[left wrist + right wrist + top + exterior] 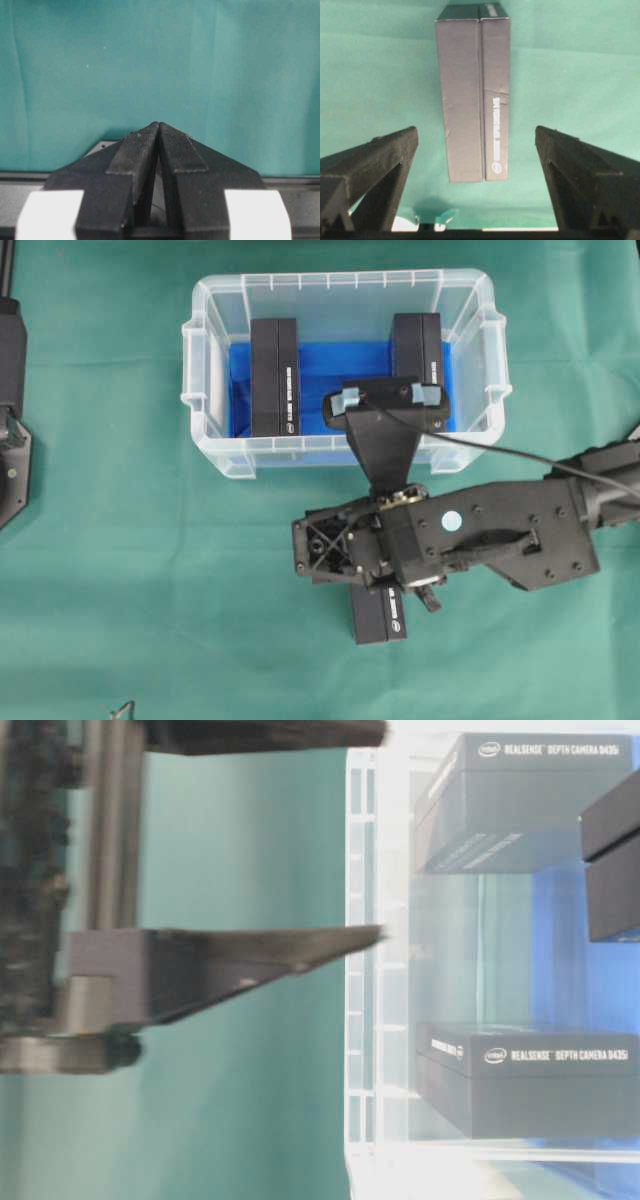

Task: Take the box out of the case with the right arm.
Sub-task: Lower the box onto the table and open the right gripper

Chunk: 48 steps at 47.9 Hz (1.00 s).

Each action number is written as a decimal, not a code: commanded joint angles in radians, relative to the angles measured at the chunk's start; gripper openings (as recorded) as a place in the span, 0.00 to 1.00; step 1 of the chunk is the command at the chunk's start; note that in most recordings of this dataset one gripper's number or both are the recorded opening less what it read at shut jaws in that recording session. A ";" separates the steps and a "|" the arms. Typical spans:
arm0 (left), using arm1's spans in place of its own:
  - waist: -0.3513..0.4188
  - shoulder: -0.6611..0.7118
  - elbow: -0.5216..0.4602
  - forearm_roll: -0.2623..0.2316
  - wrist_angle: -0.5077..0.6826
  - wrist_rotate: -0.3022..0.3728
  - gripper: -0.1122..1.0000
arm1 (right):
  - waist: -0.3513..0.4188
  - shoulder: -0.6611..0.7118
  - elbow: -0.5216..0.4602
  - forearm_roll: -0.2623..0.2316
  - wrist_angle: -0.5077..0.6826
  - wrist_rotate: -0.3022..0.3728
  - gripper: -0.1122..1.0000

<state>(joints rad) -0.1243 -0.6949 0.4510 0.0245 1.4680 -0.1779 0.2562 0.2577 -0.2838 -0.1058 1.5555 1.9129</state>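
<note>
Green tabletop (120,570). Clear case (205,335): two boxes inside. Third box (472,95) outside on tabletop, beneath right end effector (476,165), spread wide, gripping nothing, box untouched. Left end effector (159,150) closed, empty.

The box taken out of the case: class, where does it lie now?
In the overhead view the box lies on the green cloth below the case, partly hidden under the right arm, right of centre.

Green cloth-covered table (120,570), clear case (205,445) resting on it, black box (378,618) lying nearby
</note>
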 commanded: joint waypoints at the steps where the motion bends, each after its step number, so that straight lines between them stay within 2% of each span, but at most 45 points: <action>1: -0.003 -0.003 -0.029 0.002 -0.003 0.000 0.10 | -0.003 -0.043 -0.026 -0.006 0.005 -0.003 0.93; 14: -0.003 -0.002 -0.031 0.002 -0.003 -0.002 0.10 | 0.003 -0.049 -0.020 -0.015 0.018 0.000 0.91; 22: -0.003 0.002 -0.037 0.002 -0.003 -0.002 0.10 | 0.032 -0.104 0.048 -0.014 0.037 0.014 0.90; 34: -0.003 0.003 -0.040 0.000 0.000 -0.002 0.10 | 0.077 -0.270 0.272 -0.014 -0.023 0.107 0.90; 48: -0.003 0.005 -0.040 0.000 0.000 0.000 0.10 | 0.141 -0.483 0.525 -0.012 -0.051 0.178 0.90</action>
<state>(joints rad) -0.1243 -0.6903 0.4387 0.0245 1.4711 -0.1779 0.3758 -0.1442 0.1917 -0.1166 1.5125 2.0801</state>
